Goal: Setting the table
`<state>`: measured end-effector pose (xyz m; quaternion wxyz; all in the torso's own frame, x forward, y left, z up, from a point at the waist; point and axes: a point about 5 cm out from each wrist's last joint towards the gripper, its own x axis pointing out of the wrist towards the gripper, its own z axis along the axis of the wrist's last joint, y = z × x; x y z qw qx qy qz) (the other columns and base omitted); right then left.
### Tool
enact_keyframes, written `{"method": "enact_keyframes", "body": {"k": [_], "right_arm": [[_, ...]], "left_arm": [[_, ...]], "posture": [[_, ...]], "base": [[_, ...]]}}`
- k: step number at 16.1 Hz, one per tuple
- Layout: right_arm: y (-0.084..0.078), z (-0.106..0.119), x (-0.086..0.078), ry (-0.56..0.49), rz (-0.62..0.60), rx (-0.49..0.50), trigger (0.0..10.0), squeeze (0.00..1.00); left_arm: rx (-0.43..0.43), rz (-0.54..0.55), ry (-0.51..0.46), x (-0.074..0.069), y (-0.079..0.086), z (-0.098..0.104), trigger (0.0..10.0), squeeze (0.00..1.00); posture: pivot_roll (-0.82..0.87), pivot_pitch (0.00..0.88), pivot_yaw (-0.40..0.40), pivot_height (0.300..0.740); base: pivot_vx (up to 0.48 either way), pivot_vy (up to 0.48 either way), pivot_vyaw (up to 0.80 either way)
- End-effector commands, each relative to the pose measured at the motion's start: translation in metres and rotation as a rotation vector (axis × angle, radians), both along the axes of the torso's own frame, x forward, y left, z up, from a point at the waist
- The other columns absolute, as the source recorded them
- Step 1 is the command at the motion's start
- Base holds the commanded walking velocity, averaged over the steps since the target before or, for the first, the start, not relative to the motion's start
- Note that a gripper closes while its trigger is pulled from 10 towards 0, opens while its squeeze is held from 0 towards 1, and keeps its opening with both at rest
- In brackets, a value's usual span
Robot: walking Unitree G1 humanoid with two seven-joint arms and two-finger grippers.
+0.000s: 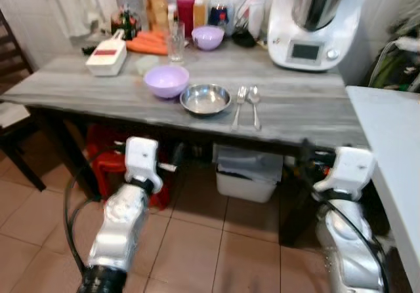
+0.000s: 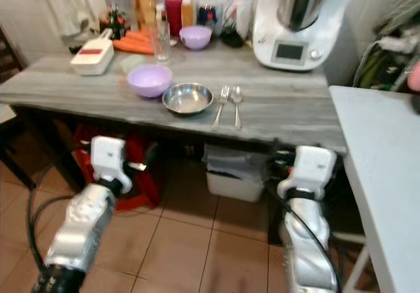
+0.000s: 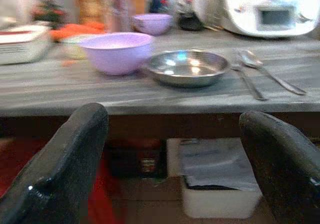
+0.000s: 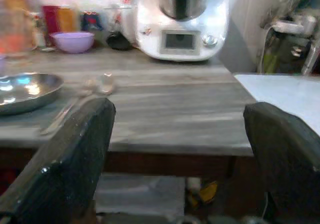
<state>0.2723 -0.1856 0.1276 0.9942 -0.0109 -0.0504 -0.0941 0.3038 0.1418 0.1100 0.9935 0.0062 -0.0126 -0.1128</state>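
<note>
On the grey wooden table (image 1: 302, 113) stand a lilac bowl (image 1: 166, 80) and a steel bowl (image 1: 205, 99) side by side. A fork (image 1: 239, 106) and a spoon (image 1: 254, 103) lie just right of the steel bowl. A drinking glass (image 1: 176, 42) and a smaller lilac bowl (image 1: 208, 37) stand further back. Both arms are held low in front of the table's near edge. My left gripper (image 3: 172, 149) is open and empty, facing the two bowls. My right gripper (image 4: 177, 154) is open and empty too, facing the bare right part of the tabletop.
A white kitchen machine (image 1: 315, 21), bottles, carrots (image 1: 149, 42) and a white box (image 1: 107, 57) crowd the back of the table. A white counter (image 1: 394, 149) juts in at right, a dark chair (image 1: 13, 77) at left. Under the table sit a white bin (image 1: 246, 175) and a red stool (image 1: 105, 158).
</note>
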Motion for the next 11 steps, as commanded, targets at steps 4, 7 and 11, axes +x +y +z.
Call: {"method": "enact_keyframes", "body": {"k": [4, 7, 11], "right_arm": [[-0.0002, -0.0055, 0.0009, 0.046, 0.025, 0.016, 10.0, 0.00], [0.0013, -0.0060, 0.0011, 0.049, 0.039, 0.028, 10.0, 0.00], [0.0044, -0.0075, 0.0013, 0.059, 0.054, 0.016, 10.0, 0.00]], "left_arm": [[0.007, -0.008, 0.013, -0.0013, -0.0021, -0.0036, 10.0, 0.00], [0.010, -0.023, -0.005, -0.0011, -0.0030, -0.0024, 10.0, 0.00], [0.010, -0.055, -0.010, -0.0017, -0.0033, -0.0030, 10.0, 0.00]], "posture": [[-0.06, 0.000, 0.019, 0.740], [-0.06, 0.000, 0.019, 0.740], [-0.07, 0.000, 0.020, 0.740]], "base": [[-0.326, 0.000, 0.00], [-0.307, 0.000, 0.00], [0.000, 0.000, 0.00]]}}
